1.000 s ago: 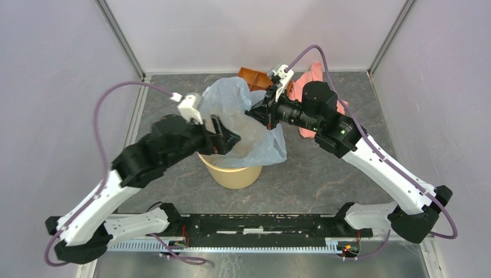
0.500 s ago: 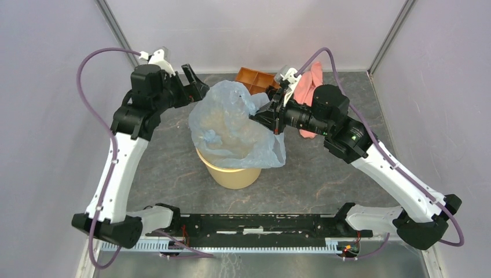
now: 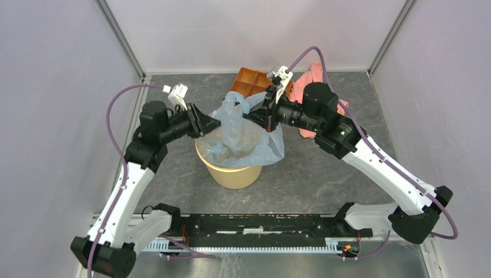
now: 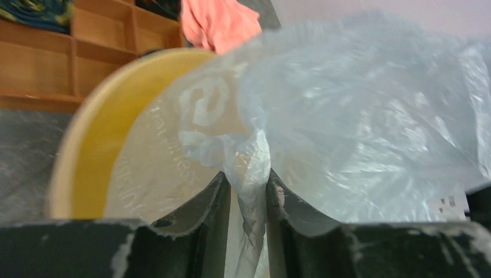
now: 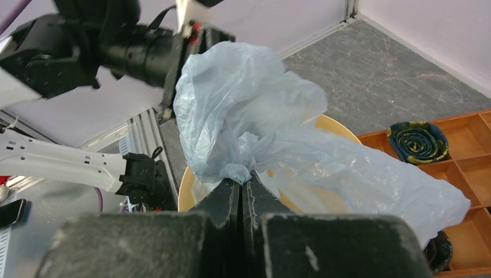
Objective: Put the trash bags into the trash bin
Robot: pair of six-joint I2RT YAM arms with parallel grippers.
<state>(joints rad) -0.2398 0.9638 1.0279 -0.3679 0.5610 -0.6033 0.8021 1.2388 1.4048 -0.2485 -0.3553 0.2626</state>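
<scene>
Pale blue-grey film of the trash bag (image 3: 249,139) is stretched above the tan trash bin (image 3: 231,174) at frame centre, its lower part draped over the bin's right rim. One fold is pinched in the narrowly closed left jaws at the bag's left edge; another is clamped in the fully shut right jaws at its upper right.

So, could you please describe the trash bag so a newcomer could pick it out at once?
Find the round tan-yellow trash bin in the middle of the grey table. Over its mouth hangs the trash bag, pinched by the left gripper and the right gripper. It alone is filmy, translucent pale blue; the pink cloth and orange compartment tray behind are opaque.
</scene>
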